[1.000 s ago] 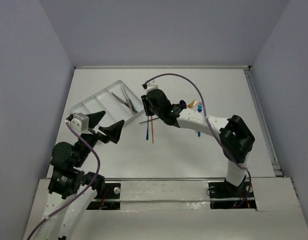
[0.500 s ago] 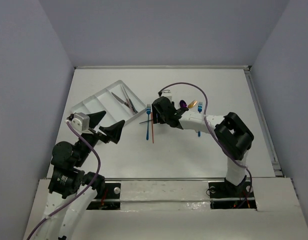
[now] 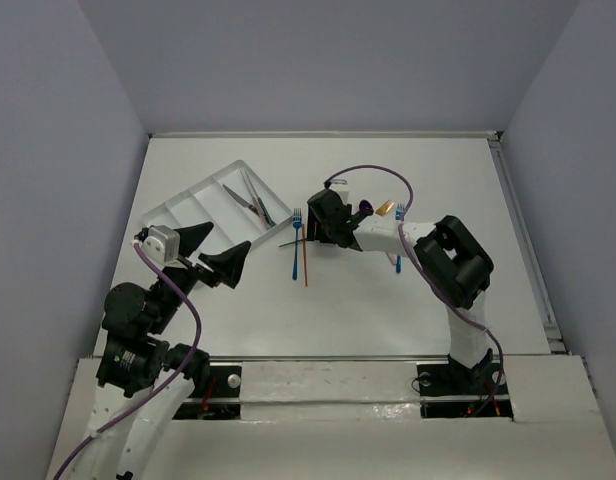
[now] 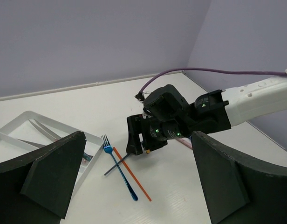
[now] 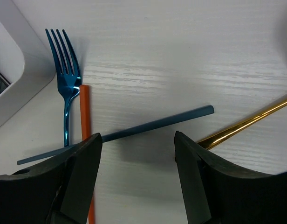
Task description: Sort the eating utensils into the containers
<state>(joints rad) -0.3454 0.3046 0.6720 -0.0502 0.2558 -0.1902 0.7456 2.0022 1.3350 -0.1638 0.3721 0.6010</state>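
Robot lab enclosure: plain lavender walls [image 3: 318, 60], white tabletop [image 3: 388, 320].

No text, label, brand or number could be read on the white tray [image 3: 184, 208], blue fork [image 3: 296, 250] or table [image 3: 388, 310].

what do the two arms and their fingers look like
Both arms are white shells with black joints. A purple cable loops over the right arm, another runs along the left arm. The fingers are matte black, broad and wedge-shaped. Small green lights glow on the right wrist.
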